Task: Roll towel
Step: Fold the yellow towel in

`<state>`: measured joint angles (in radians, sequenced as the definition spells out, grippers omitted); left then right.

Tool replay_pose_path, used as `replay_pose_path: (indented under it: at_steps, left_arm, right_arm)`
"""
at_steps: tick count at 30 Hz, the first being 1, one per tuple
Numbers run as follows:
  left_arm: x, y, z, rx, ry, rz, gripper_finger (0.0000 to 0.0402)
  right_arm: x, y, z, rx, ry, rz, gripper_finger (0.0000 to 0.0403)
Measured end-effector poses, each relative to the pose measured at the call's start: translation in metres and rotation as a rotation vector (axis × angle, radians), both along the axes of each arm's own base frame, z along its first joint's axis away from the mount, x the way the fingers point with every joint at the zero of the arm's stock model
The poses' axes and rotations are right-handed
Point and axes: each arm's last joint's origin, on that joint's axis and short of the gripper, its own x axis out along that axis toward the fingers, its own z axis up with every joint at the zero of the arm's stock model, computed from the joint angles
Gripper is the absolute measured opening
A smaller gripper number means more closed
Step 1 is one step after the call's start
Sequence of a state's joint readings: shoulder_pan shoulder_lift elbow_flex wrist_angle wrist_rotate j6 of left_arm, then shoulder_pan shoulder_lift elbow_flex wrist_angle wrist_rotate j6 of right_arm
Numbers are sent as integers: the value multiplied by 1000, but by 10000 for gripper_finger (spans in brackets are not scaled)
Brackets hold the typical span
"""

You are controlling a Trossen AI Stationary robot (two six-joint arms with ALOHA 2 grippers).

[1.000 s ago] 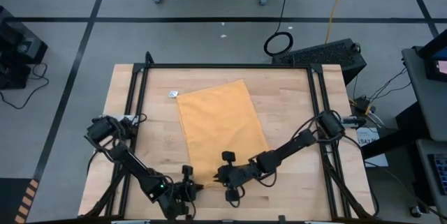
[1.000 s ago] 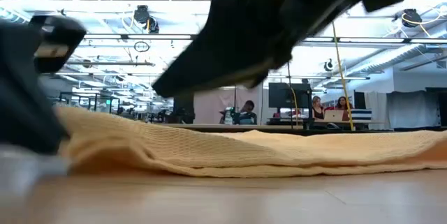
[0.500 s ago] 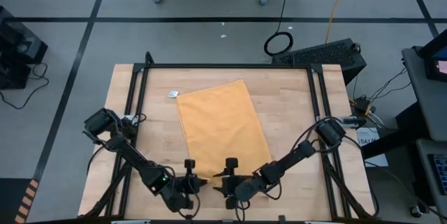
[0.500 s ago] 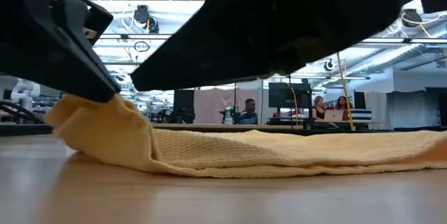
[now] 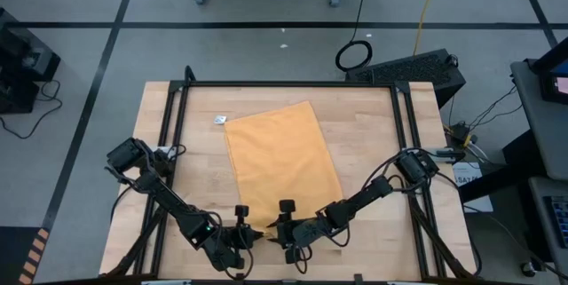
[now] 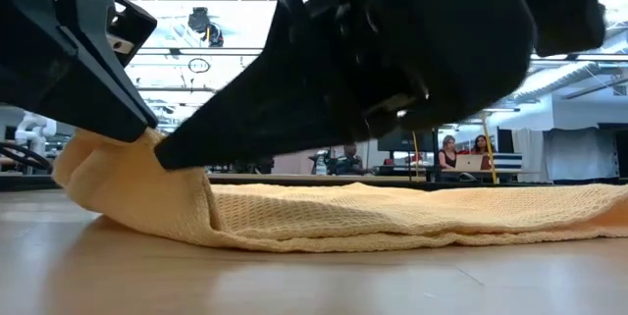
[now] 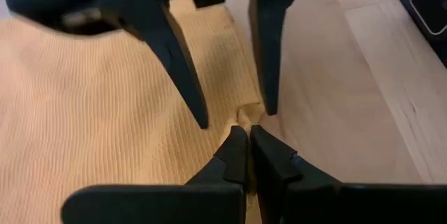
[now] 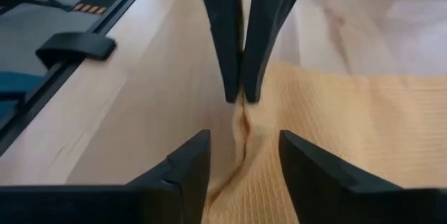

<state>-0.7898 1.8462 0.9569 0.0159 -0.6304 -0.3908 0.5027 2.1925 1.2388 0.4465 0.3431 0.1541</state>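
Observation:
The mustard-yellow towel [image 5: 280, 161] lies spread flat on the wooden table, with its white tag [image 5: 219, 120] at the far left corner. My left gripper [image 5: 253, 232] is shut on the towel's near left corner. That corner stands up as a hump in the low view [image 6: 128, 183]. My right gripper [image 5: 273, 230] is open and faces the left one. In the right wrist view [image 8: 244, 144] its fingers stand on either side of the same raised edge, close to the left fingertips [image 8: 241, 88]. I see no touch there. My left gripper pinches the towel's near left corner, at a small puckered fold of the edge [image 7: 244, 116], between its two fingertips. The fingers come slanting down from the table's near left side. The pinched edge is raised off the table, and the rest of the towel lies flat.
A black frame rail [image 5: 173, 143] runs along the table's left, far and right sides. Bare wood [image 5: 373, 143] lies to the right of the towel and along the near edge. People sit at desks in the room behind [image 6: 461, 153].
My left gripper has kept hold of the towel's near left corner and lifted it a little. That corner has risen from lying low into a hump, while the rest of the towel has stayed flat. My right gripper has gone a little toward the table's left, closer to the left gripper.

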Motion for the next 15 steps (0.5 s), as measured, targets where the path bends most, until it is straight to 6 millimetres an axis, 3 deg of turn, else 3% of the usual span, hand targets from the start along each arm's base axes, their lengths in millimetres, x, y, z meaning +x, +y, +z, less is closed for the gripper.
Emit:
replay_pose_path:
  at_steps: [6, 12, 15]
  left_arm:
    - [0, 0, 0, 6, -3, -8, 11]
    - [0, 0, 0, 6, -4, -6, 11]
    - [0, 0, 1, 1, -19, 23, 12]
  right_arm:
    - [3, -5, 0, 10, 4, 18, 100]
    - [4, -6, 0, 17, 5, 30, 13]
    - [4, -6, 1, 28, 3, 31, 8]
